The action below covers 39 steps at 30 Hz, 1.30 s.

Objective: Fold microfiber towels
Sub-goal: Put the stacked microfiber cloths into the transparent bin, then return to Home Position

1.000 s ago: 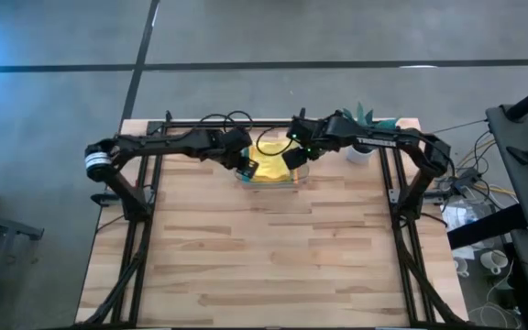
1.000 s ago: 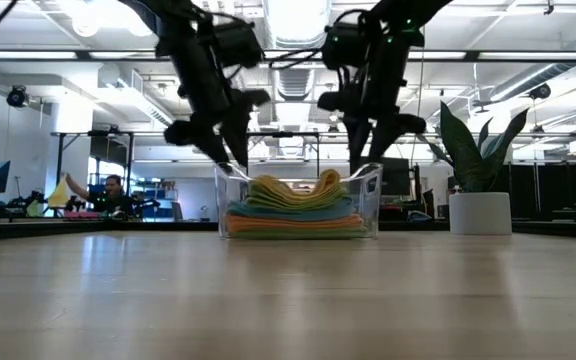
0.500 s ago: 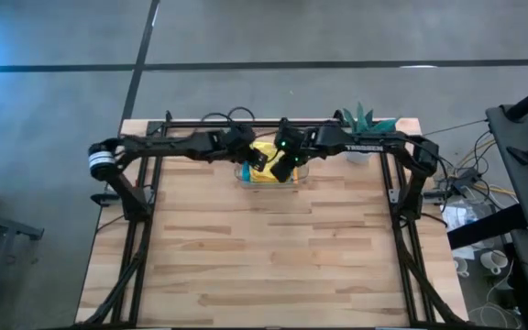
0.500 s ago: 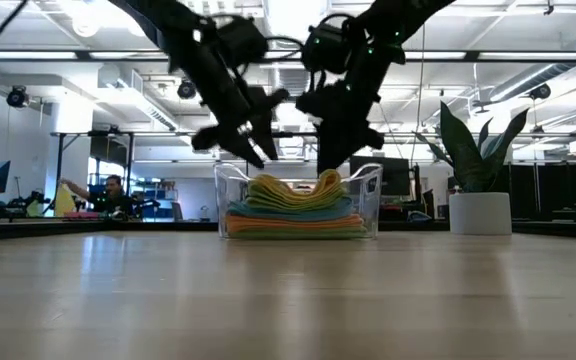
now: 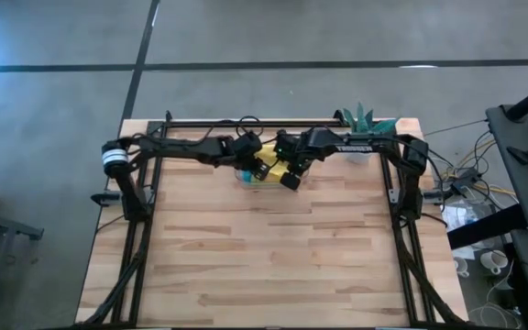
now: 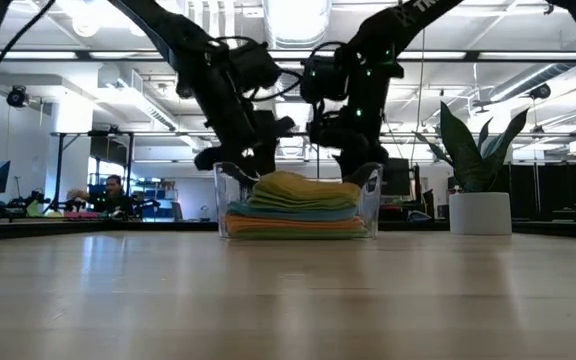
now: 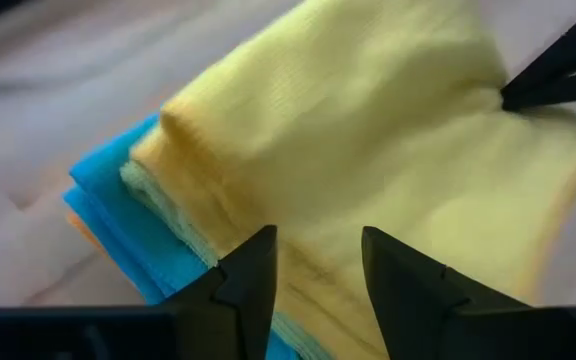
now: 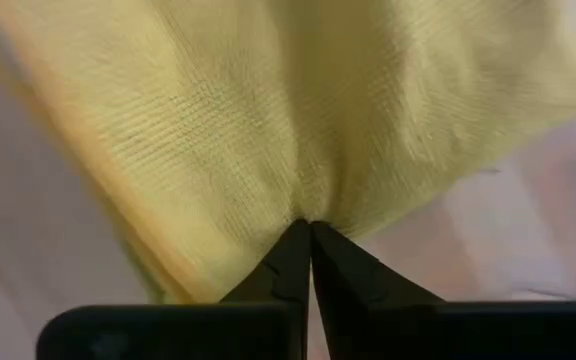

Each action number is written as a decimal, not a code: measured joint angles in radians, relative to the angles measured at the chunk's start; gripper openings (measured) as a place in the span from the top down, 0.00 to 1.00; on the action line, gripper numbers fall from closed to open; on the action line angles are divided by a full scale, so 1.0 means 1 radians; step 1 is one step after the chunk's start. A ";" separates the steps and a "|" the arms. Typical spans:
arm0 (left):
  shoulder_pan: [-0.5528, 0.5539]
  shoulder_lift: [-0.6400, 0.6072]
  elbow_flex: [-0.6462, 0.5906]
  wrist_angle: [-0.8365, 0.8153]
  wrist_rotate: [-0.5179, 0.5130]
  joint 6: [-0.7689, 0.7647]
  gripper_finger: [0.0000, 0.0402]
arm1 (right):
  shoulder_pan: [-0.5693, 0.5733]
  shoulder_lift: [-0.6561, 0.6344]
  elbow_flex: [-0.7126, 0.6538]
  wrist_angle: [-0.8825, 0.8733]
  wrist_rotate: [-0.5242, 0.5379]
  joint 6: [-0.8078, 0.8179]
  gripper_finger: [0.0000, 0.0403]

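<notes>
A clear plastic tray (image 6: pixel 373 190) stands near the middle of the tabletop's far edge, and a small potted plant (image 5: pixel 362 119) in a white pot sits close to the far right corner, apart from the tray. The rest of the wooden tabletop (image 5: pixel 273 247) in front of them is bare planks. Stacked inside the tray are the microfiber towels (image 6: pixel 296 205): the yellow towel (image 7: pixel 368 150) lies on top, with a teal blue towel (image 7: pixel 118 225) below it, a pale lime green edge between the two, and an orange layer near the bottom of the stack in the low view. The tray's walls stand around the stack on its sides, and both arms reach over its rim from above. Beyond the table, a person (image 6: pixel 114 194) shows far off in the room at the low view's left. The left arm stretches along the far edge from the left, and the left gripper (image 7: pixel 313 275) hovers just over the yellow towel with its fingers spread and nothing between them. The right arm comes in along the far edge from the right, bent down into the tray; the right gripper (image 8: pixel 309 248) has its fingers pressed together, pinching a gathered fold of the yellow towel, which puckers at the fingertips.
</notes>
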 joint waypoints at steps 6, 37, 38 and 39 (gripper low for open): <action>-0.007 -0.090 0.000 -0.006 -0.002 0.020 0.67 | 0.004 -0.087 0.037 0.001 -0.052 -0.029 0.98; -0.121 -0.061 -0.002 -0.094 -0.006 0.078 0.67 | -0.037 -0.046 0.110 0.087 0.100 -0.346 0.98; -0.122 -0.065 -0.002 -0.092 -0.006 0.078 0.67 | -0.045 -0.039 0.109 0.093 0.098 -0.347 0.98; -0.122 -0.071 -0.002 -0.095 -0.006 0.078 0.67 | -0.050 -0.027 0.106 0.092 0.099 -0.346 0.98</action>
